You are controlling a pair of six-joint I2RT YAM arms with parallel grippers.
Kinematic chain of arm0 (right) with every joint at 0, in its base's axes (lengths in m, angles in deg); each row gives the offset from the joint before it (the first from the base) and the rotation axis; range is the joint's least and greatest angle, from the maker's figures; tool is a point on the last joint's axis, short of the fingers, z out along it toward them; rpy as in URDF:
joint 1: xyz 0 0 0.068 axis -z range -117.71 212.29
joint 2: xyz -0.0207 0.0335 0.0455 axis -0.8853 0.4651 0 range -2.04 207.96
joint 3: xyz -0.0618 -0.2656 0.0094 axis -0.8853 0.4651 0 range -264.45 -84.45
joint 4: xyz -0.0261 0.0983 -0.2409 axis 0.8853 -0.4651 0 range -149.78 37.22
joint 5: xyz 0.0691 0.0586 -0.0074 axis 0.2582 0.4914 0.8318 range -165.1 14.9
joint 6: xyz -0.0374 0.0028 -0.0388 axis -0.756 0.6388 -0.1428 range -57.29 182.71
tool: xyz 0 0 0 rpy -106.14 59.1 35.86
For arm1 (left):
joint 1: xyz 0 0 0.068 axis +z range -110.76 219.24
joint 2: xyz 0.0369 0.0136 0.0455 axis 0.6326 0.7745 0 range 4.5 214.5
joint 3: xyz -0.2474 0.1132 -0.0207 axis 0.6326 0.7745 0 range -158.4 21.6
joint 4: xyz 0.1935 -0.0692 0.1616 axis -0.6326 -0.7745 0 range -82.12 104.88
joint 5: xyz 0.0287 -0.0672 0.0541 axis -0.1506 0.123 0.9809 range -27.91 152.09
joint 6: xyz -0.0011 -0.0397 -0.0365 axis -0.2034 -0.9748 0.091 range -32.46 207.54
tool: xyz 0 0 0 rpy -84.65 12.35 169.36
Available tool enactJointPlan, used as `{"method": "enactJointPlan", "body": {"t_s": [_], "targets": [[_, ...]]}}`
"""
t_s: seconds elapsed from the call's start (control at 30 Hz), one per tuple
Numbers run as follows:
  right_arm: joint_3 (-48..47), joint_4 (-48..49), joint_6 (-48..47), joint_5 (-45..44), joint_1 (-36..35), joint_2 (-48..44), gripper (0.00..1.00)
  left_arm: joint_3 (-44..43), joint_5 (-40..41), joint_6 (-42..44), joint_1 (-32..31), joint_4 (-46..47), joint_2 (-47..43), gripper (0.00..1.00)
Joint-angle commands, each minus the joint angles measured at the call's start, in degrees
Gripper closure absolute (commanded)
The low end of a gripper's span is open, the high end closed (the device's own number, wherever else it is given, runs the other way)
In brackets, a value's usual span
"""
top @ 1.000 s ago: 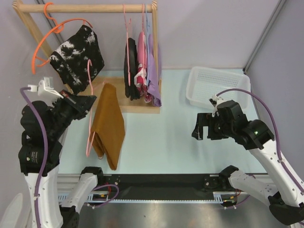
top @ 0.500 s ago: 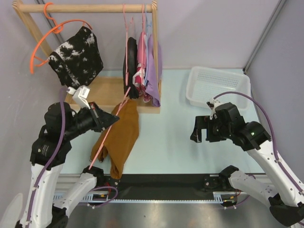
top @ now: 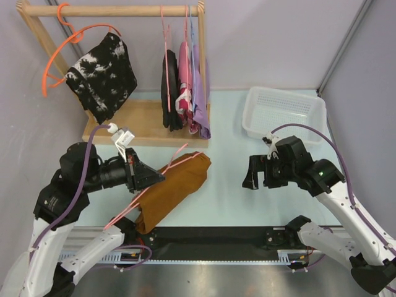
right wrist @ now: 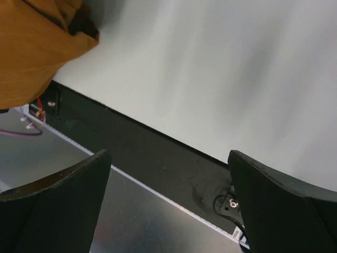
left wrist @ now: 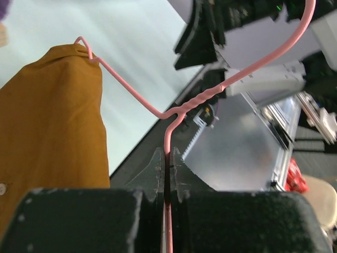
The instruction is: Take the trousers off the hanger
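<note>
The rust-brown trousers (top: 173, 189) hang folded over the thin pink wire hanger (top: 176, 159), low over the table's left-centre and tilted almost flat. My left gripper (top: 156, 177) is shut on the hanger's wire just below its twisted neck. In the left wrist view the wire (left wrist: 169, 118) runs straight up from between the shut fingers (left wrist: 157, 168), with the trousers (left wrist: 47, 121) on the left. My right gripper (top: 252, 173) hovers open to the right of the trousers, apart from them. In the right wrist view it (right wrist: 168, 174) holds nothing, and a corner of the trousers (right wrist: 37, 42) shows at top left.
A wooden rack (top: 111, 10) stands at the back left on a wooden base (top: 142, 120). It carries an orange round hanger with a black-and-white garment (top: 102, 74) and dark, pink and purple garments (top: 185, 86). A white basket (top: 284, 111) sits at the back right.
My left arm has swung the hanger and trousers down and to the right, from hanging upright near the rack to lying tilted over the table. The right gripper has drifted slightly left.
</note>
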Motion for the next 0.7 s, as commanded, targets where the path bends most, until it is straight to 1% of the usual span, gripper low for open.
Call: {"method": "enactJointPlan", "body": {"t_s": [0.0,0.03,0.07,0.13,0.23,0.4,0.47,0.53,0.57,0.6,0.67], "targets": [[0.0,6.1,-2.3,8.9,-0.5,-1.5,0.0,0.7,-10.4,1.4,-2.7,9.4,-0.2,1.0],[-0.1,8.0,-2.5,10.1,-0.8,-1.8,0.0,1.1,-11.9,0.8,-3.1,12.4,0.0,1.0],[-0.1,8.9,-2.5,12.3,-0.9,-2.0,0.0,0.9,-15.3,0.4,-3.6,13.7,0.5,1.0],[-0.4,11.7,-2.1,14.2,-1.2,-2.6,0.0,-0.6,-17.7,-0.7,-4.2,18.3,2.7,1.0],[-2.2,14.1,0.2,14.4,-1.6,-2.5,0.0,-4.0,-15.7,-3.8,-4.2,24.4,6.7,1.0],[-5.2,15.7,2.2,11.0,-1.9,-2.0,0.0,-10.3,-17.6,-9.8,-4.3,32.7,15.4,1.0],[-7.4,16.1,2.4,10.5,-1.9,-2.2,0.0,-11.4,-17.6,-12.2,-4.6,35.4,18.8,1.0],[-9.7,17.0,3.4,9.5,-1.9,-2.6,0.0,-13.3,-15.3,-13.1,-5.3,37.7,21.3,1.0],[-10.6,17.4,5.9,8.7,-1.9,-2.6,0.0,-13.7,-13.7,-13.4,-6.5,38.3,21.8,1.0],[-11.4,18.2,7.3,7.7,-1.9,-2.6,0.01,-14.1,-9.6,-13.5,-7.3,39.7,22.3,1.0],[-13.8,18.9,12.7,5.0,-1.7,-2.1,0.03,-14.6,-6.4,-13.7,-10.3,41.0,23.9,1.0]]}}
